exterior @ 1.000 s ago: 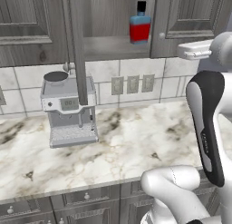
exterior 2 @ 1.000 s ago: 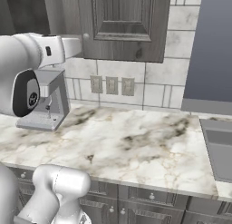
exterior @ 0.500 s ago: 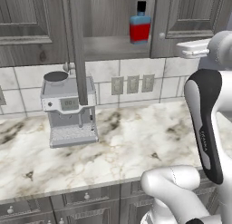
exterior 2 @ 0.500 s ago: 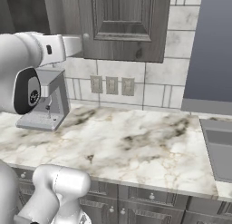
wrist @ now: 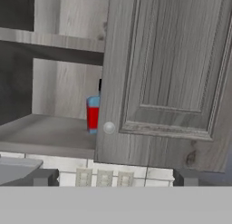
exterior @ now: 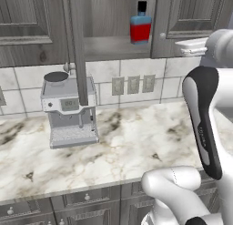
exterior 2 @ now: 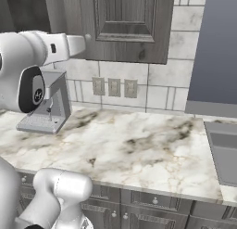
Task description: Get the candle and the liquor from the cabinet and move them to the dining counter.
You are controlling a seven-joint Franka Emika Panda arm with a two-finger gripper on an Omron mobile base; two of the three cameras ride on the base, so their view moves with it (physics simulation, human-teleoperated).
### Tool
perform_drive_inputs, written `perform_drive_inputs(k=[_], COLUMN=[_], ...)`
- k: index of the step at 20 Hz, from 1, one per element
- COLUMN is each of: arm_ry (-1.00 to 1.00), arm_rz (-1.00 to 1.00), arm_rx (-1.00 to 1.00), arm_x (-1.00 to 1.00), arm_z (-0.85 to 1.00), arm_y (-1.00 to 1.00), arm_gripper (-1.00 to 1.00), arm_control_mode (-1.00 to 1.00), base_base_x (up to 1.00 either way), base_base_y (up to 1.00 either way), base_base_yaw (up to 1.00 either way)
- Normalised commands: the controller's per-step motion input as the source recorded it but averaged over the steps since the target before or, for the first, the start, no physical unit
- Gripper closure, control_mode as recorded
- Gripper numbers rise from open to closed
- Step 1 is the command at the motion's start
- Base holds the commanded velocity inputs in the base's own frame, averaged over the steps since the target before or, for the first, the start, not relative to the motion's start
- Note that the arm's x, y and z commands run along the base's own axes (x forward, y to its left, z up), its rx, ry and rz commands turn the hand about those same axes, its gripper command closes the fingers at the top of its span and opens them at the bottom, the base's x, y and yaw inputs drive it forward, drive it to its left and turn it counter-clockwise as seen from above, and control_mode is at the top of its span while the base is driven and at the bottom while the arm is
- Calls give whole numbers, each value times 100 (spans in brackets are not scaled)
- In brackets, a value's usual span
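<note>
The liquor (exterior: 140, 23), a blue-over-red bottle with a black cap, stands on the open shelf of the cabinet (exterior: 109, 46). In the hand view the liquor (wrist: 93, 114) peeks out from behind the edge of a closed cabinet door (wrist: 172, 73) with a round knob (wrist: 108, 127). My gripper (wrist: 115, 177) is open and empty, with its fingertips (wrist: 45, 177) spread wide below the door. From the left base view, the gripper (exterior: 182, 46) hovers in front of the right-hand door, right of the bottle. The candle and the dining counter are out of view.
A grey coffee machine (exterior: 68, 110) stands on the marble worktop (exterior: 136, 142) under the shelf. The left cabinet door (exterior: 77, 46) hangs open, edge-on, above it. Wall sockets (exterior: 133, 84) line the tiled backsplash. A sink (exterior 2: 224, 149) lies at the far right.
The hand has crept very slightly toward the cabinet. The jaws stay open and the bottle has not moved.
</note>
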Motion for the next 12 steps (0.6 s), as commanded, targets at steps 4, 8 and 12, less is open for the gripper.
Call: perform_drive_inputs(k=[4,8,12], arm_ry=[0,0,0], arm_rz=[0,0,0], arm_rx=[0,0,0], arm_x=[25,19,22], arm_z=[0,0,0], arm_y=[2,3,11], arm_gripper=[-100,-100,-100], arm_control_mode=[-100,-100,-100], base_base_x=[0,0,0], base_base_y=[0,0,0], base_base_yaw=[0,0,0])
